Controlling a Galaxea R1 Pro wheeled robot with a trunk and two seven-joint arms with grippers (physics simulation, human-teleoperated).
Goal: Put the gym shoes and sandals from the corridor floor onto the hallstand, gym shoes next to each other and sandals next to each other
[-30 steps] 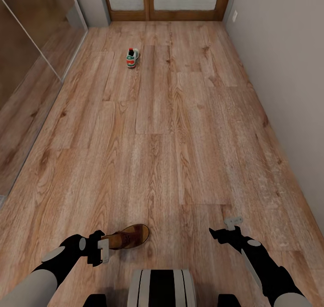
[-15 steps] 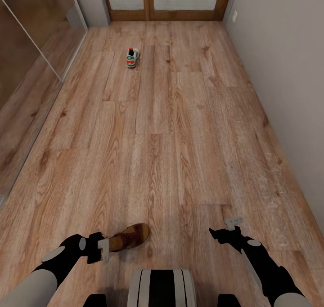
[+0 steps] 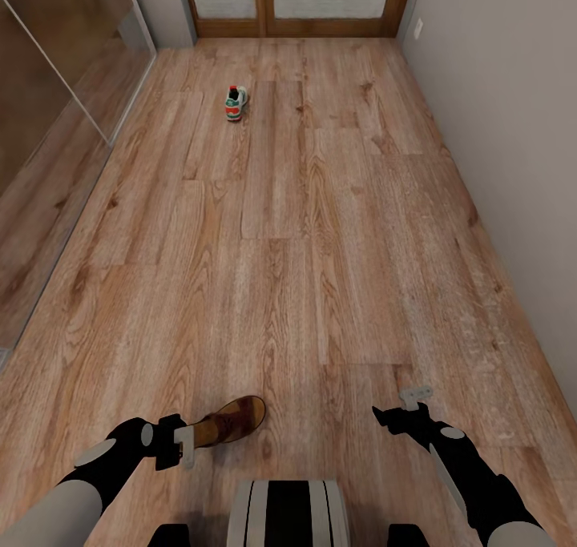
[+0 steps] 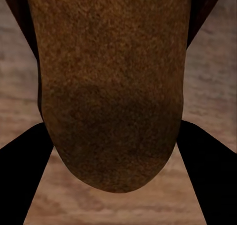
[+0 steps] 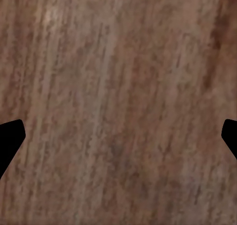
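Head view, left hand gripping grainy brown sandal

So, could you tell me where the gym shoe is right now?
In the head view, the gym shoe sits far down the corridor floor, left of centre, near the wooden doors.

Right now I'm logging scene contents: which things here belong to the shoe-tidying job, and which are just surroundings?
Job:
- sandal, at the left gripper
- gym shoe, far down the corridor floor

Surroundings:
- wooden doors
- grey wall
- right gripper, over bare floor
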